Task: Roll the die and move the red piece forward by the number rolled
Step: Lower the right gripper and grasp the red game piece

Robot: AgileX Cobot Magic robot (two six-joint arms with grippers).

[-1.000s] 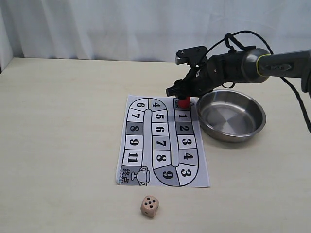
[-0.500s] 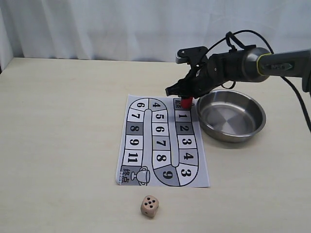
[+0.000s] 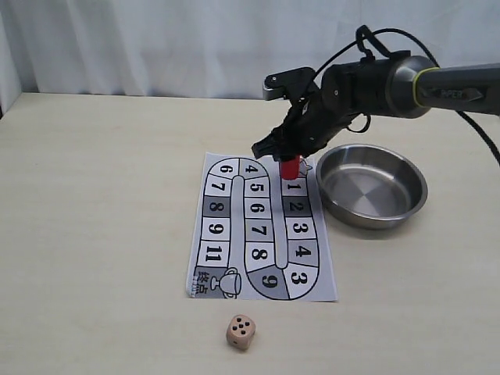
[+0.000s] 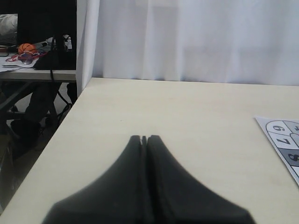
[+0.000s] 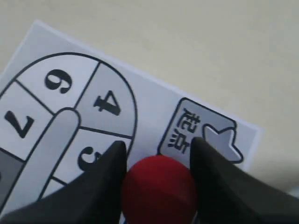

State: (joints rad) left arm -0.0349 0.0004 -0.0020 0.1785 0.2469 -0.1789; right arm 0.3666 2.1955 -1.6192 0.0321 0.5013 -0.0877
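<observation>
The red piece (image 3: 290, 168) is a plain red cylinder pinched between the black fingers (image 5: 105, 177) of my right gripper (image 3: 286, 158), over the top of the board's right column by square 1. In the right wrist view the red piece (image 5: 159, 189) fills the gap of the right gripper (image 5: 158, 145), with the star start square just beyond. The die (image 3: 241, 332) is a beige cube lying on the table in front of the board, several dark pips on top. My left gripper (image 4: 145, 138) is shut and empty, above bare table far from both.
The paper board (image 3: 234, 234) with its numbered track lies mid-table; its corner (image 4: 285, 140) shows in the left wrist view. A steel bowl (image 3: 420, 187) stands right of the board, close under the right arm. A white curtain hangs behind the table.
The right arm has swung slightly left and its wrist has risen, with the red piece now gripped in its fingers. The die has not moved.
</observation>
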